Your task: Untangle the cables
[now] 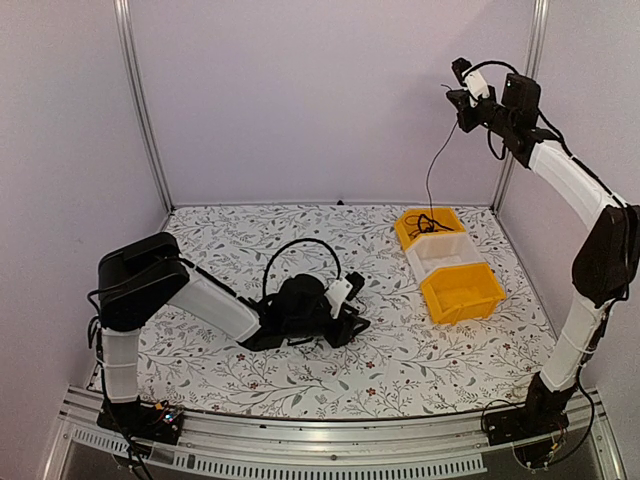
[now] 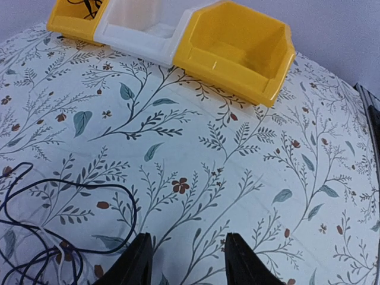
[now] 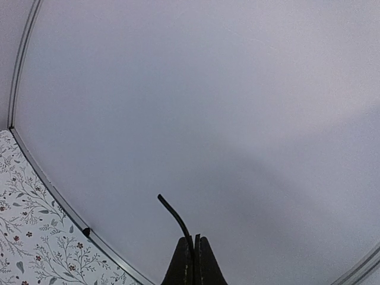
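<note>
Cables: one black cable (image 1: 431,170) hangs from the raised right jaws, which pinch it tight, and runs down into the far yellow bin (image 1: 405,228). Further black loops (image 2: 89,182) lie on the tabletop (image 2: 249,178) just beside the left jaws, which are spread and hold nothing.

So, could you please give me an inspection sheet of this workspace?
Surface: floral table cover, flat.
Job's things: black cable hangs from the right gripper into the far yellow bin; cable loops lie beside the left gripper.
Clutter: white bin; near yellow bin.
Grippers: left open, low; right shut on the cable, raised high.
Cables: thick black hose arches over the left arm.
Surroundings: plain walls, metal frame post.
</note>
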You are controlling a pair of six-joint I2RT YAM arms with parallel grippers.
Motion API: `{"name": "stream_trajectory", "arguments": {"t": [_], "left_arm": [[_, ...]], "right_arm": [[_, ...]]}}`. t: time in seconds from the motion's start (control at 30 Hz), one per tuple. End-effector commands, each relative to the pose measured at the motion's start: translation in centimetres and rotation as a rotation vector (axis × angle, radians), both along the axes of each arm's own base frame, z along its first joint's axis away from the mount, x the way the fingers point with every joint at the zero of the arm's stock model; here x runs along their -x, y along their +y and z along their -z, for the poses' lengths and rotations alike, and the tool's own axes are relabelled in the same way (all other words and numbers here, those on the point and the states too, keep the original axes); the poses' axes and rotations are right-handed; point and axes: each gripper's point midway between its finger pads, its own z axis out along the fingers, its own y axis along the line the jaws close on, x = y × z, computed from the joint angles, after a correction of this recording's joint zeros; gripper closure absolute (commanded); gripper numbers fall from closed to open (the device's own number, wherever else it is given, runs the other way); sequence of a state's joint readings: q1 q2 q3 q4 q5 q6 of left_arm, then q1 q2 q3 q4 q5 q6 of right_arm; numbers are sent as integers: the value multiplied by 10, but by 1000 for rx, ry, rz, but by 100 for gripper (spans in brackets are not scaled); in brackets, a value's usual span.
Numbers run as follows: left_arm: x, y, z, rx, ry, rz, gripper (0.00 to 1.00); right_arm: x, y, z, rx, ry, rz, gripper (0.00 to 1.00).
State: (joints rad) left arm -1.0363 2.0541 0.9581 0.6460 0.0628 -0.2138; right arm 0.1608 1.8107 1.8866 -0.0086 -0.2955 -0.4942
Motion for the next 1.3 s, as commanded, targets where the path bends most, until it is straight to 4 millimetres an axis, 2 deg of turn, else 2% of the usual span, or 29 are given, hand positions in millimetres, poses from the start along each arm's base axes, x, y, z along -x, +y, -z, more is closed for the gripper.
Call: {"name": "stream_trajectory", "arguments": {"t": [0.0,0.1,0.33,0.47,0.7,0.83,0.93,0.97,1.0,1.03,1.13,1.27], "left_arm": [[7,-4,-4,14,-8,15,59],[6,-4,-4,14,-6,16,59],[8,-3,-5,12,-2,13,59],[9,1,-6,4,-2,3,59],[8,4,-6,-11,-3,-4,59],[8,3,-5,-16,1,-2,59],[9,1,-5,-23,4,0,59],[9,1,-4,-26,4,1,59],[9,1,-4,-31,5,0,59],[9,2,-4,-33,5,-4,59],[8,3,-4,-37,0,-12,59],[8,4,-1,-46,3,-17,59]], "right_arm": [[2,-17,-11,-8,-38,92,100],[-7,-25,-8,-5,-42,126,100],[-43,-39,11,-9,-30,182,100],[-66,-38,37,-15,9,182,100],[-93,-34,69,-27,52,176,100],[-110,-35,76,-14,27,194,100],[-123,-35,74,0,-32,220,100],[-125,-35,68,5,-60,225,100],[-128,-32,72,11,-62,221,100],[-130,-28,78,17,-56,211,100],[-136,-8,118,53,9,173,100],[-133,12,168,75,109,126,100]]}}
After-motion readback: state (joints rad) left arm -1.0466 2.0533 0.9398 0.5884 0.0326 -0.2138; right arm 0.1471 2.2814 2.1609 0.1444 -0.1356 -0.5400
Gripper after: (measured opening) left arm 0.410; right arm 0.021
